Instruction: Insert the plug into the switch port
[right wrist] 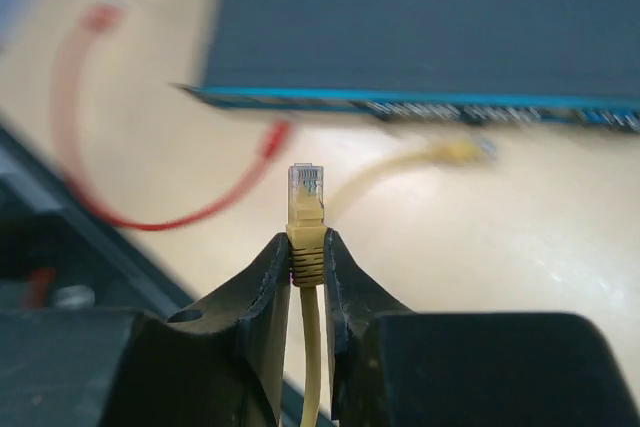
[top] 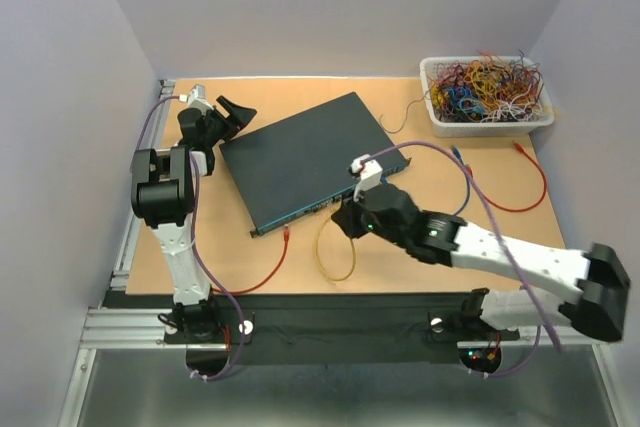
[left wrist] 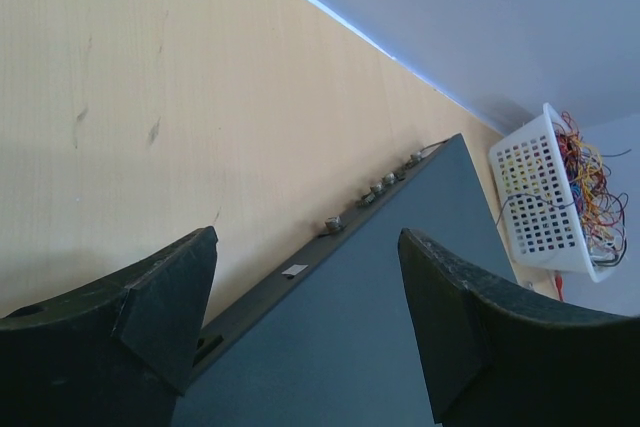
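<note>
My right gripper (right wrist: pixel 306 245) is shut on the ribbed boot of a yellow cable, and its clear plug (right wrist: pixel 306 187) sticks up past the fingertips. The plug points at the dark teal switch (right wrist: pixel 430 17), a short gap from the front face. There the switch ports (right wrist: pixel 470 109) show as a blurred row. From above, the right gripper (top: pixel 347 217) sits just off that front face (top: pixel 318 206). My left gripper (left wrist: pixel 305 287) stands open over the switch's top (left wrist: pixel 400 287), at the far left corner (top: pixel 235 113), holding nothing.
The yellow cable (top: pixel 337 247) loops on the table below the switch; its other end (right wrist: pixel 455 152) lies near the ports. A red cable (top: pixel 268 269) curves at the front left, another (top: pixel 520 192) at the right. A white basket of wires (top: pixel 487 97) stands back right.
</note>
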`<state>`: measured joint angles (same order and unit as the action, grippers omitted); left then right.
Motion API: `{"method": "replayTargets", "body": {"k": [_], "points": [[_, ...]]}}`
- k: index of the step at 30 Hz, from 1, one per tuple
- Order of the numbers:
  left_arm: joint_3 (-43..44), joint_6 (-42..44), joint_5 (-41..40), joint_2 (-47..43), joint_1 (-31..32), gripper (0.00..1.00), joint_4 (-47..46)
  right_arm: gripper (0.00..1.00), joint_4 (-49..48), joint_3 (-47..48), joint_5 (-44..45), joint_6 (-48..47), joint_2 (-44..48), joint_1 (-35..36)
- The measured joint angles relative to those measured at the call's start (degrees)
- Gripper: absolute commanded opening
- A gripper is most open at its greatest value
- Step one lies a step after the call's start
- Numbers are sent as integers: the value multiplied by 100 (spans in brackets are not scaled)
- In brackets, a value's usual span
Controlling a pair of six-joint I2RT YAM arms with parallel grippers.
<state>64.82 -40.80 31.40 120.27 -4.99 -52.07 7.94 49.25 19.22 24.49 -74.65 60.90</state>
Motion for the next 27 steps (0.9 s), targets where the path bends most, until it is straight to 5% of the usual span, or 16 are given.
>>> {"method": "replayTargets", "body": {"k": [5, 15, 27], "points": [[-2, 0, -2, 0, 2, 83, -4, 0, -7, 289, -1185, 70, 1207, 39], [-81, 0, 9, 0, 2, 83, -186, 0, 140, 1626, -2293, -544, -629, 1685], [-142, 2, 4, 0, 0, 82, -308, 0, -1506, 1056, -2933, -892, 619, 1488]]}}
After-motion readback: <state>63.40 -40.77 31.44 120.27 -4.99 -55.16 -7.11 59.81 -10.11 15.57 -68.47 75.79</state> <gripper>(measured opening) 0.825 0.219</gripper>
